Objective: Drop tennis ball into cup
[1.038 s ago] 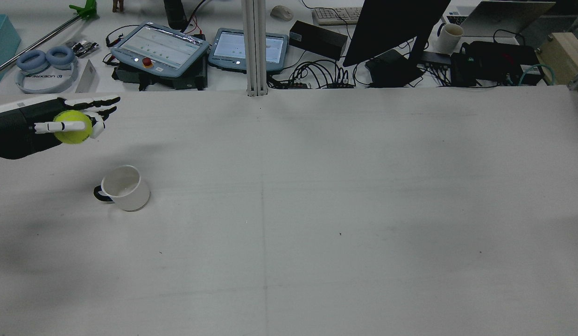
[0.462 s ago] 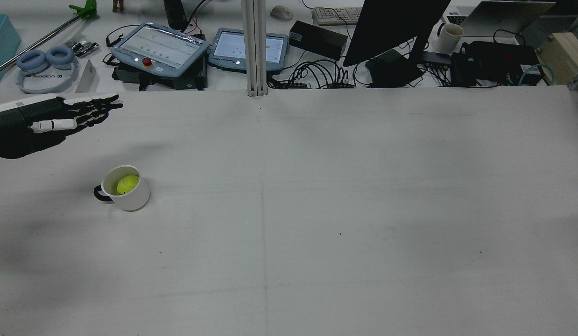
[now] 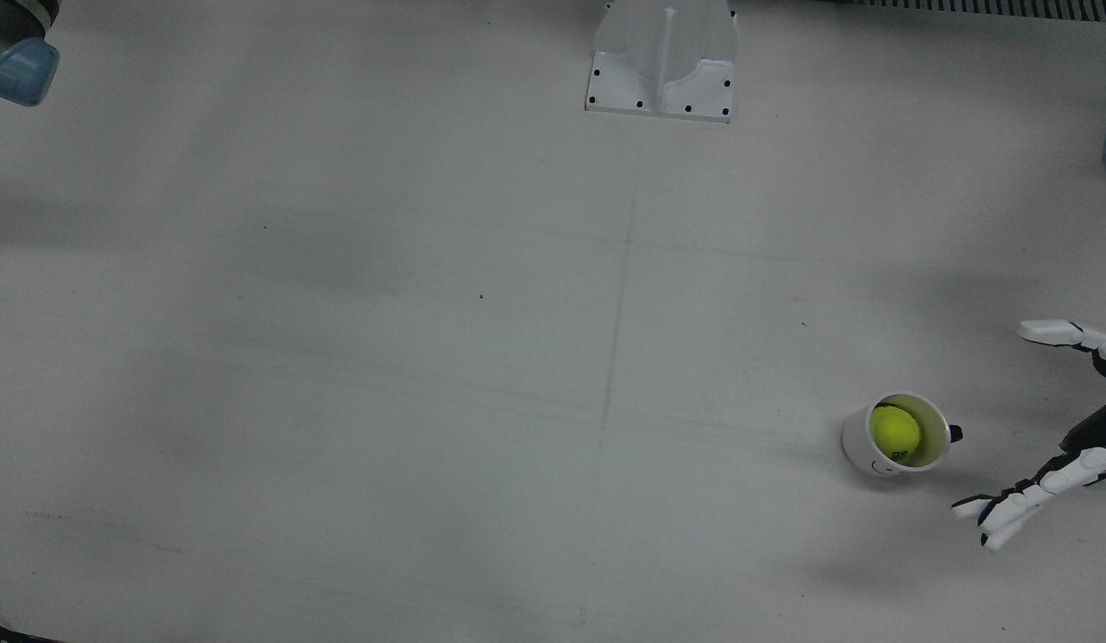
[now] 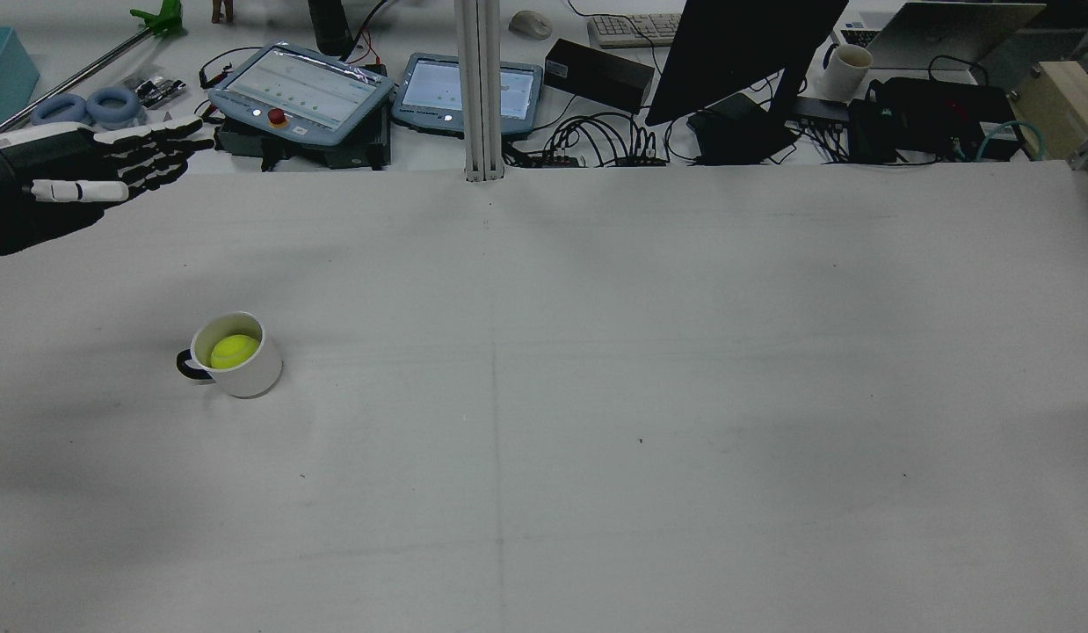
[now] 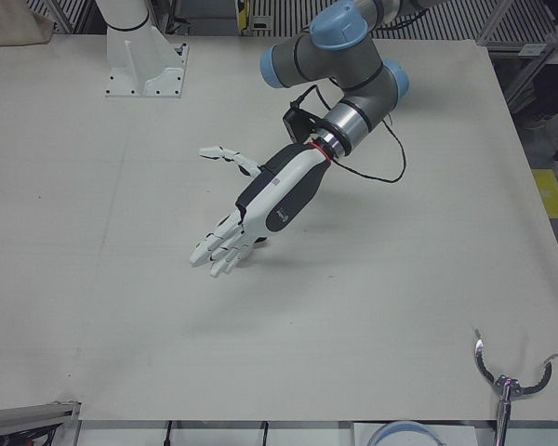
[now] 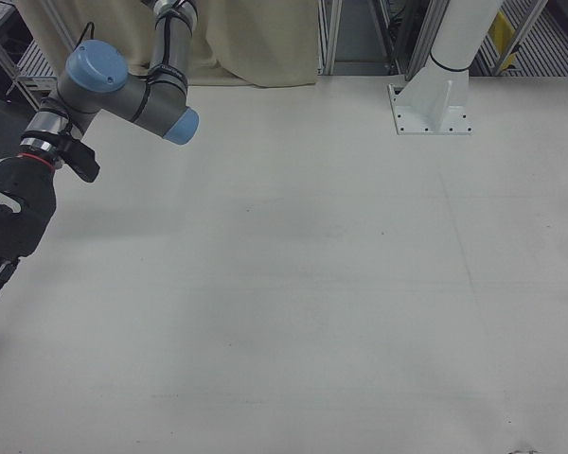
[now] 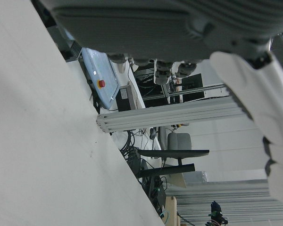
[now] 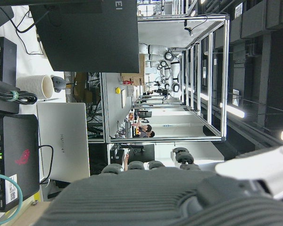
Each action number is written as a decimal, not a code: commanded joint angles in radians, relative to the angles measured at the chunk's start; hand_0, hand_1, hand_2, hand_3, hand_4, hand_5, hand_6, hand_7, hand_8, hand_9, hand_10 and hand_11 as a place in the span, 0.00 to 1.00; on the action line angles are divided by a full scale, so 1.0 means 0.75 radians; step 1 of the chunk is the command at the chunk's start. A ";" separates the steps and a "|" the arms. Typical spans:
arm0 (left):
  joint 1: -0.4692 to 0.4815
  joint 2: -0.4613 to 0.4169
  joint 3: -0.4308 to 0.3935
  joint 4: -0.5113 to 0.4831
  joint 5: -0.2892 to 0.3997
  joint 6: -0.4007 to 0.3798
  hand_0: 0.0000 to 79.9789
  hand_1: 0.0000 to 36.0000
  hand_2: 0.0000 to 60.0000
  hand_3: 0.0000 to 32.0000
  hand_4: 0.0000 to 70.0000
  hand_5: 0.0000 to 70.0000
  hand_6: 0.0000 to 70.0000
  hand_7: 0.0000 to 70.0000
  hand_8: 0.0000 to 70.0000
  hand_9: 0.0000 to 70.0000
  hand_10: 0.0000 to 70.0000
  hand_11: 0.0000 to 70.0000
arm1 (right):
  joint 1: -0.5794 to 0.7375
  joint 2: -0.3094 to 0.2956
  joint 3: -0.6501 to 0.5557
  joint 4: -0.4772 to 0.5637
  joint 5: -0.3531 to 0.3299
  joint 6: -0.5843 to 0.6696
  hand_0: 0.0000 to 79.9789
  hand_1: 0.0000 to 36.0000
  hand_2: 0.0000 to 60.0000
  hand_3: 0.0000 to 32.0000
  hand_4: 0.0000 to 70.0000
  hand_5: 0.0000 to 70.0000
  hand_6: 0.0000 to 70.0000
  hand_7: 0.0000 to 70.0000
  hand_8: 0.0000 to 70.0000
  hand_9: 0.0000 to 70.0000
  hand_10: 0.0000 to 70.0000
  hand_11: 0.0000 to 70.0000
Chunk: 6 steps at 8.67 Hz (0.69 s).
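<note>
The yellow-green tennis ball (image 4: 235, 350) lies inside the white cup (image 4: 252, 378), which stands upright on the table's left half with its dark handle to the left. The front view shows the ball (image 3: 894, 430) in the cup (image 3: 859, 449) too. My left hand (image 4: 96, 180) is open and empty, fingers spread, hovering well beyond the cup near the table's far edge. It also shows in the front view (image 3: 1085, 438) and the left-front view (image 5: 265, 204). My right hand (image 6: 5, 227) is raised off to the side, open and empty.
Beyond the table's far edge are two teach pendants (image 4: 302, 88), blue headphones (image 4: 87, 105), cables and a monitor (image 4: 737, 53). A white pedestal (image 3: 660, 62) stands at the robot's side. A metal claw tool (image 5: 507, 376) lies near the far edge.
My left hand opened and let go of the ball, which dropped into the cup and settled there. The empty hand then moved away towards the far edge.
</note>
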 commanded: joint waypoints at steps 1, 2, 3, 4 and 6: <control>-0.295 -0.228 0.178 0.091 -0.016 -0.004 0.63 0.54 0.00 0.00 0.00 0.00 0.00 0.15 0.00 0.01 0.00 0.00 | 0.000 0.001 0.002 -0.001 0.000 -0.002 0.00 0.00 0.00 0.00 0.00 0.00 0.00 0.00 0.00 0.00 0.00 0.00; -0.374 -0.203 0.230 0.081 -0.016 -0.004 0.61 0.53 0.00 0.00 0.00 0.01 0.00 0.11 0.00 0.00 0.00 0.00 | 0.000 0.001 0.004 -0.001 0.000 -0.002 0.00 0.00 0.00 0.00 0.00 0.00 0.00 0.00 0.00 0.00 0.00 0.00; -0.418 -0.183 0.323 0.038 -0.016 -0.012 0.66 0.59 0.00 0.00 0.00 0.02 0.00 0.11 0.00 0.00 0.00 0.00 | 0.000 0.001 0.004 -0.001 0.000 -0.002 0.00 0.00 0.00 0.00 0.00 0.00 0.00 0.00 0.00 0.00 0.00 0.00; -0.471 -0.181 0.385 0.027 -0.016 -0.014 0.67 0.62 0.00 0.00 0.00 0.02 0.00 0.12 0.00 0.00 0.00 0.00 | 0.000 0.001 0.004 -0.001 0.000 -0.002 0.00 0.00 0.00 0.00 0.00 0.00 0.00 0.00 0.00 0.00 0.00 0.00; -0.478 -0.181 0.373 0.060 -0.014 -0.018 0.67 0.64 0.00 0.00 0.00 0.02 0.00 0.12 0.00 0.00 0.00 0.00 | 0.000 0.001 0.004 -0.001 0.000 -0.002 0.00 0.00 0.00 0.00 0.00 0.00 0.00 0.00 0.00 0.00 0.00 0.00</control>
